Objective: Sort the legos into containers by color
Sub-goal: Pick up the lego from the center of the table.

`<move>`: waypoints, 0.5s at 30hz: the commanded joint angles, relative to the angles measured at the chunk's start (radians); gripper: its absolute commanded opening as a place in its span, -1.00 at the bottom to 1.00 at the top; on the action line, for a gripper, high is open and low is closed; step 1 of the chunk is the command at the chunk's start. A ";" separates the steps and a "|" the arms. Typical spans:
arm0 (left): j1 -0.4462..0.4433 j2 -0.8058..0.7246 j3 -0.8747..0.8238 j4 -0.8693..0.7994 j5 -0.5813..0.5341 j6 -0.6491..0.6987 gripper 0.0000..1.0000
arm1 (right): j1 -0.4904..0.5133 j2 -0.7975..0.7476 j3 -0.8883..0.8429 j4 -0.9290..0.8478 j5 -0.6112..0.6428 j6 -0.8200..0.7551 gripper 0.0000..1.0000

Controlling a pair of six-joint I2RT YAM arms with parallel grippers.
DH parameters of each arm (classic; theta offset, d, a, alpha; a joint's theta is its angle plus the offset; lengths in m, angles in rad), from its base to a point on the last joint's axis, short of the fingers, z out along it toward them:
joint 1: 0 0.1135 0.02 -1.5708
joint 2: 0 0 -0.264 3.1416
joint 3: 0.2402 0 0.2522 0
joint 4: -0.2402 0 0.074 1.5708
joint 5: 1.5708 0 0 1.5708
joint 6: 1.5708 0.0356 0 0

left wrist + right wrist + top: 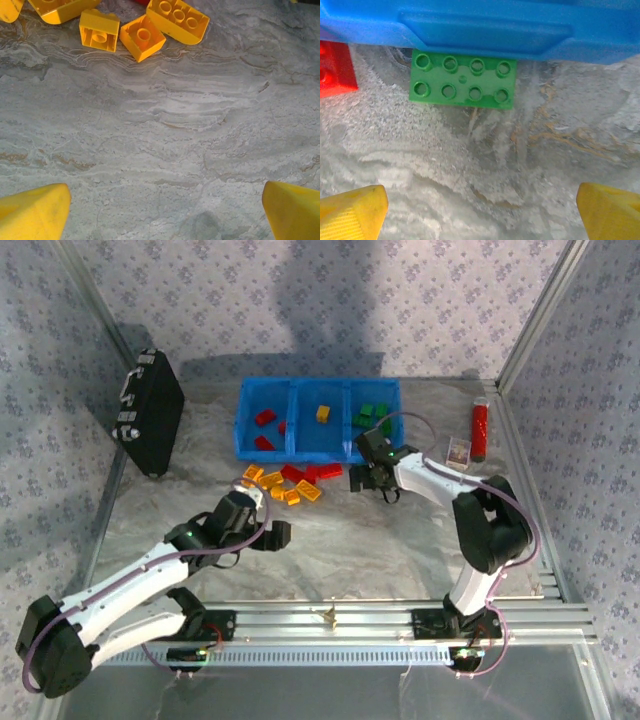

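Observation:
The blue tray point(293, 418) stands at the back with three compartments: red legos point(265, 418) on the left, a yellow one point(323, 413) in the middle, green ones point(372, 412) on the right. Loose yellow-orange legos point(272, 485) and red legos point(312, 473) lie in front of it. My left gripper point(276, 535) hovers open and empty over bare table, the yellow legos point(143, 37) ahead of its fingertips point(35, 212). My right gripper point(367, 477) is open and empty just short of a flat green lego point(462, 81) lying against the tray's outer wall point(485, 30), a red lego point(335, 70) to its left.
A black case point(150, 410) leans at the left back. A red tube point(479, 430) and a small box point(459, 451) lie right of the tray. An aluminium rail point(400, 618) runs along the near edge. Patterned walls close in both sides.

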 commanded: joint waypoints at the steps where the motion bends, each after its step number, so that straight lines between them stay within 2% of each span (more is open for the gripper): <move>1: -0.009 -0.040 0.030 -0.003 -0.001 0.008 0.96 | -0.020 0.077 0.066 0.043 -0.016 0.024 0.98; 7: -0.011 -0.098 0.019 -0.049 -0.025 0.006 0.96 | -0.061 0.159 0.116 0.079 -0.016 0.041 0.97; 15: -0.010 -0.082 0.030 -0.045 -0.030 0.016 0.96 | -0.067 0.248 0.187 0.075 -0.033 0.038 0.83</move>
